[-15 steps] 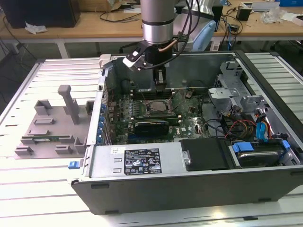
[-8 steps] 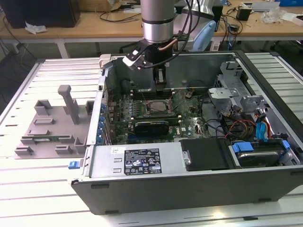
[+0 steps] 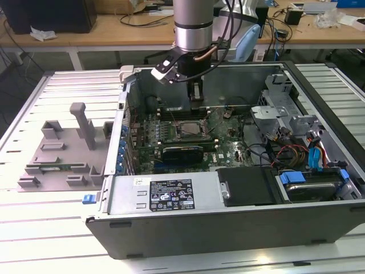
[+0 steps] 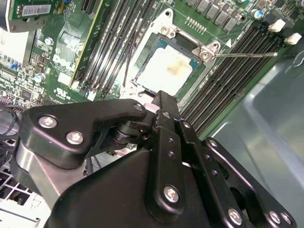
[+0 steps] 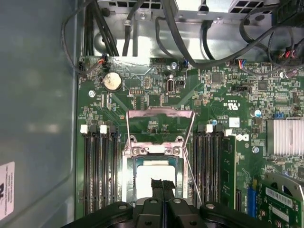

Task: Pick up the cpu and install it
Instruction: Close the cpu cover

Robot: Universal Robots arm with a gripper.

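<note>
step in hand: judged to be the seating of the cpu [image 4: 166, 71] in the socket [image 3: 191, 128], with nothing seen carried by the gripper [image 3: 195, 96].
doing it well: the chip is best kept flat and square to the socket's frame. Any touch should be light, vertical and on the metal top, not the rim. Sideways force is to be avoided, since the contacts beneath are judged delicate.
grey fixture [image 3: 63, 151]: matte moulded plastic with upright posts and shallow pockets, laid on the pale ribbed desk [image 3: 34, 228] at the exterior view's left, well apart from the work.
computer case [image 3: 171, 228]: an opened box of dull sheet metal. A green motherboard [image 5: 156, 90], crowded with small parts, is seen inside.
gripper: black bolted links, hung straight over the socket and close above it.
fingers [image 5: 156, 186]: pressed together, with nothing seen pinched between them. The tips are placed over one edge of the chip.
cpu: a flat square with a pale metal top, lying inside the socket, apparently level.
load plate [image 5: 161, 112]: a thin bright steel frame, swung up and open.
lever [image 4: 242, 54]: a slim wire rod, released to one side.
drive cage [image 3: 279, 108]: perforated bright metal at the exterior view's right.
</note>
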